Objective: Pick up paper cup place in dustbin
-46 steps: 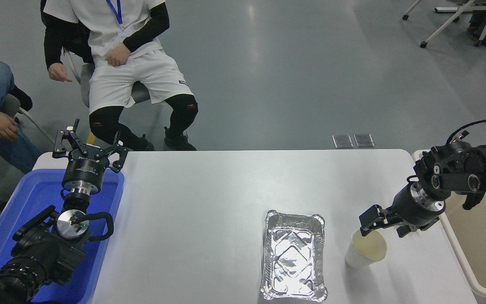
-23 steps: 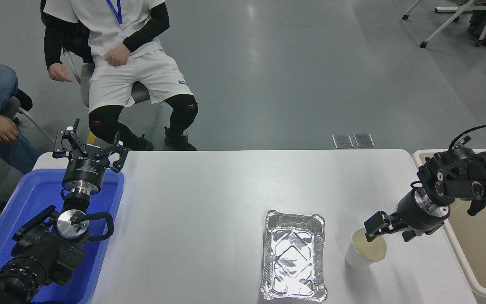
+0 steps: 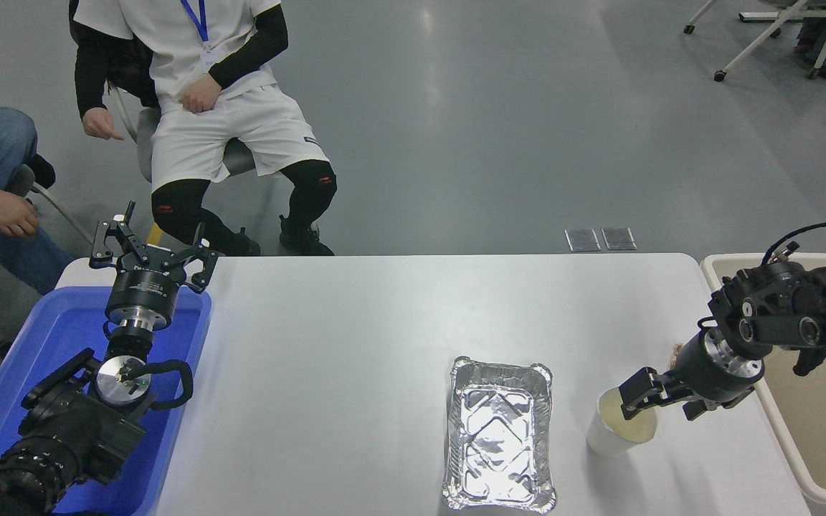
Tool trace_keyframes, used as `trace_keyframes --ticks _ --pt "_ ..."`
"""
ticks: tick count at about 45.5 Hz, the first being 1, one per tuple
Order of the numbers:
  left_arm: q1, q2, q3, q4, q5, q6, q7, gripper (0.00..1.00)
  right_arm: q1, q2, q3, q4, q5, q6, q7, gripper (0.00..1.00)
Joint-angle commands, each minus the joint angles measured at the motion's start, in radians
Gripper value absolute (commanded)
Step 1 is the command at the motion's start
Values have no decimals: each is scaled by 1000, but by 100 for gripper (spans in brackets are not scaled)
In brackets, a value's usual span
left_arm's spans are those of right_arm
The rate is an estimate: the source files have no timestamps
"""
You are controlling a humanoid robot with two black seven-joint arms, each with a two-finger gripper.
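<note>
You are looking down over a white table (image 3: 384,322) from high on the robot's side. The paper cup (image 3: 617,430) stands upright near the lower right of the frame, its cream inside facing up. Just to its left lies a rectangular foil tray (image 3: 499,437), close beside the cup but not touching it.

Your right gripper (image 3: 639,401) reaches in from the right edge and sits at the cup's rim on its upper right side. One finger dips over the rim into the mouth of the cup; whether the fingers are pressing on the cup wall I cannot tell from this angle.

The dustbin (image 3: 786,437) is at the far right of the frame, just past the table's right edge, with only part of its thick cream rim and inside showing (the arm crosses over its upper part).

Your left gripper (image 3: 151,251) is parked at the left, over a blue tray (image 3: 40,358), its fingers spread apart and holding nothing.

At the upper left of the frame, a person in white shorts (image 3: 234,136) sits on a chair beyond the table, and another person's hand (image 3: 8,215) shows at the left edge.
</note>
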Motion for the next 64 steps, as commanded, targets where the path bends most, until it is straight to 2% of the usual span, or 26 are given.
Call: trace_keyframes --ticks 1,7,12,15,29,38,48,52,64 --pt "0 0 0 0 0 0 0 99 -10 -3 0 7 1 -9 -2 53" --pt "0 0 0 2 0 0 0 99 -8 -4 0 13 1 -9 -18 34" --pt "0 0 0 0 0 0 0 99 -8 -7 0 22 11 -8 -19 8" --pt "0 0 0 0 0 0 0 99 -10 -15 0 24 27 -8 -19 0" --pt "0 0 0 0 0 0 0 99 -6 -23 1 25 65 -8 -18 0" --pt "0 0 0 0 0 -2 0 99 13 -46 -2 30 162 1 -18 0" --pt "0 0 2 0 0 -2 0 99 110 -73 -23 110 145 12 -21 0" --pt "0 0 0 0 0 -2 0 99 184 -93 -35 159 124 26 -40 0" --pt "0 0 0 0 0 0 0 99 371 -92 -85 194 81 196 -67 0"
